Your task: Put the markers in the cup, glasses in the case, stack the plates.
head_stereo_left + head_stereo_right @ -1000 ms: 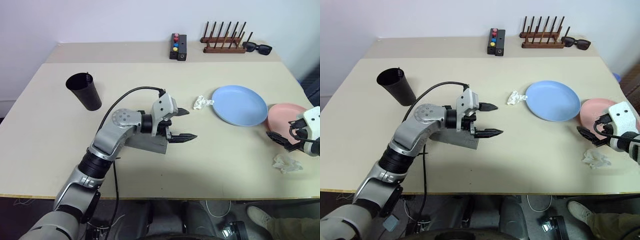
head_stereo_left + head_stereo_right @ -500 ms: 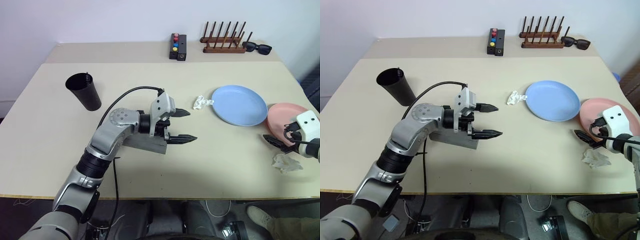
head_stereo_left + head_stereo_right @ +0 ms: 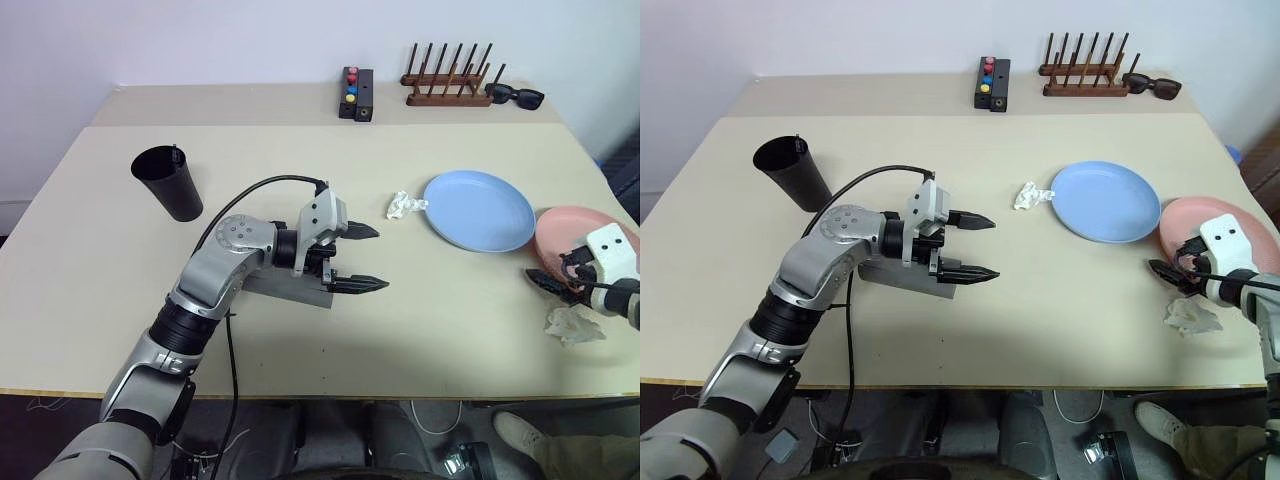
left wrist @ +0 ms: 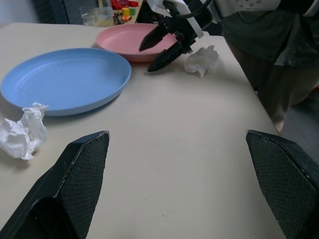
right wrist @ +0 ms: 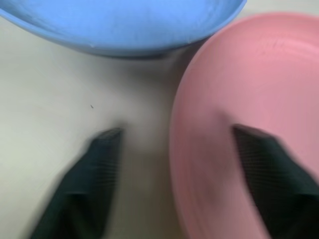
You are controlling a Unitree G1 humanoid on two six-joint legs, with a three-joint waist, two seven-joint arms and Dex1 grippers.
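The black cup (image 3: 170, 182) is standing upright on the table (image 3: 120, 290), well off to the far left of the left claw (image 3: 358, 258), and a slim dark tip is showing above its rim; what else is lying inside cannot be told. The grey case (image 3: 292, 288) is lying flat beneath the left forearm, just behind that claw's fingers; whether anything is in it cannot be told. The left claw is hanging above the table with its two black fingers (image 4: 75, 189) spread wide and gripping nothing, pointing toward the plates.

The blue plate (image 3: 480, 210) is sitting empty, well ahead of the left claw and just to the left of the right claw (image 3: 548, 282). The pink plate (image 3: 570, 235) is lying beside the blue one, its rim nearly meeting it, and it too is carrying nothing. The right claw is straddling the pink plate's near rim, one finger (image 5: 94, 174) on the table side and the other over the pink surface, the jaws partly spread; whether they are pinching the rim cannot be told.

A crumpled tissue (image 3: 404, 205) is lying between the left claw and the blue plate, and another wad (image 3: 573, 326) is resting just near the right claw.
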